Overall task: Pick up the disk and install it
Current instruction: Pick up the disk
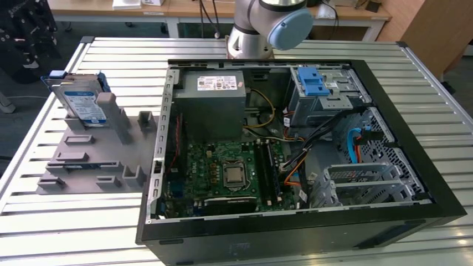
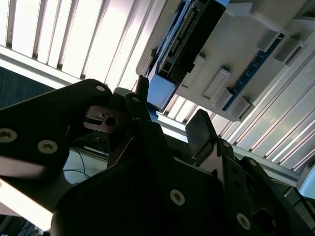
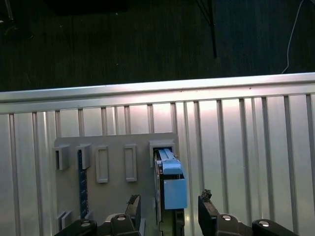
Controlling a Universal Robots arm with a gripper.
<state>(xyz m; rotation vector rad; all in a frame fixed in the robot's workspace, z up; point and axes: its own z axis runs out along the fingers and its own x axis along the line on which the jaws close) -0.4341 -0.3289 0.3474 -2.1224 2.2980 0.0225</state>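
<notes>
Silver arm (image 1: 247, 33), pale-blue joint cap (image 1: 289, 29); black hand (image 3: 169, 197), silver screws (image 2: 177, 197).

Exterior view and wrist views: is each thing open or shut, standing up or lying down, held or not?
Flat silver-grey disk with blue side rails: standing on edge in the grey plastic holder, not held.
Black metal computer case: lying on its side, open, innards showing.
Black tool: open, holding nothing.

An open computer case (image 1: 296, 235) stands beside a grey rack (image 1: 111, 149) on a slatted table (image 1: 74, 227).
</notes>
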